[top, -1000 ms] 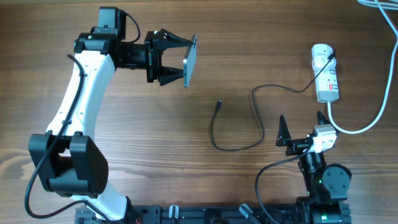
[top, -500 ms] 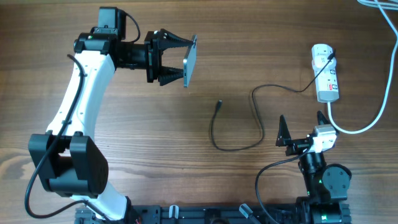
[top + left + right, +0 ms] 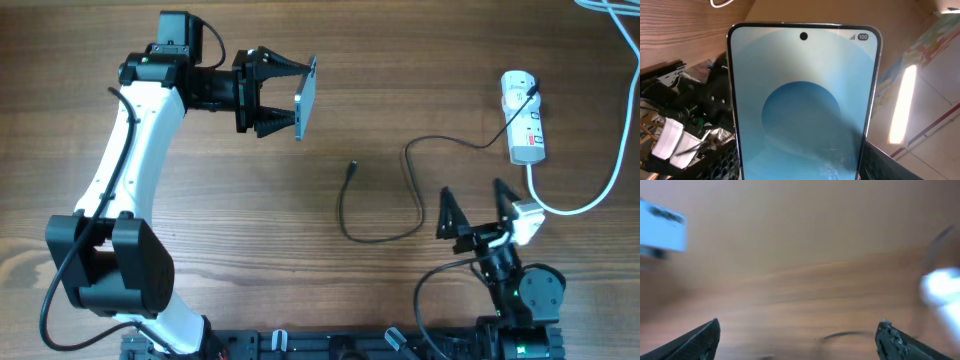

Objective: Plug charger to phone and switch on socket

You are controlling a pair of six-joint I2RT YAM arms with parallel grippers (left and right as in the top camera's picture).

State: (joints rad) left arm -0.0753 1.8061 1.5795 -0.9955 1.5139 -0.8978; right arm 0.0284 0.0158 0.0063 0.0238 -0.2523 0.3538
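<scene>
My left gripper (image 3: 285, 97) is shut on the phone (image 3: 306, 97), holding it on edge above the table at the upper left. In the left wrist view the phone's turquoise screen (image 3: 802, 100) fills the frame between my fingers (image 3: 722, 160). The charger (image 3: 380, 237) is a thin black cable looping across the middle, and its plug tip (image 3: 352, 168) lies free on the wood. Its far end runs to the white socket (image 3: 524, 130) at the upper right. My right gripper (image 3: 472, 197) stands open and empty near the front, right of the loop. The right wrist view is blurred, with the charger (image 3: 845, 336) low between its fingers (image 3: 897, 342).
A thick white cable (image 3: 600, 195) curves from the socket's near end off the top right corner. The arm bases and a black rail (image 3: 330, 345) line the front edge. In the right wrist view the phone (image 3: 662, 230) is a blue blur at upper left.
My right gripper has swung slightly to the left, and its view is blurred by the motion. The left arm, the phone and the charger have not moved.
</scene>
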